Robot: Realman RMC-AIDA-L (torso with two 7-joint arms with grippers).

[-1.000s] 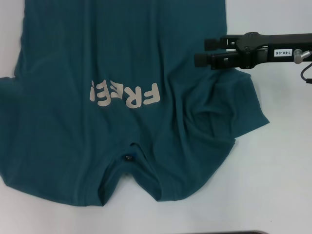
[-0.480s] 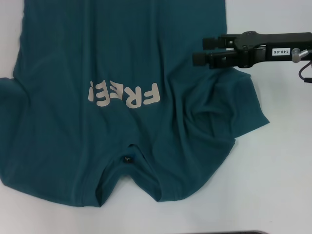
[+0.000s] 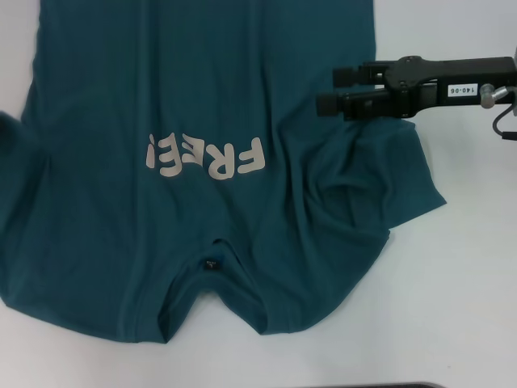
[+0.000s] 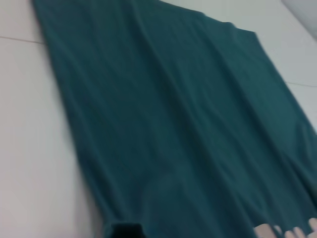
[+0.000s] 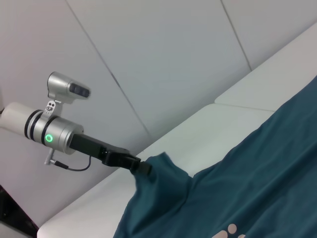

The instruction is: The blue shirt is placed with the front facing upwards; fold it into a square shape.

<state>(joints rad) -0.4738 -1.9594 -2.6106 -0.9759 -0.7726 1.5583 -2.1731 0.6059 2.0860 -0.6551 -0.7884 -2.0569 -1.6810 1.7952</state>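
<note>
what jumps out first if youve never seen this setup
The blue shirt fills most of the white table, front up, its off-white FREE! print at the middle reading upside down from the head view. The right claw reaches in over the rumpled right sleeve. In the right wrist view the left claw is shut on the shirt's other sleeve, lifting it into a peak.
</note>
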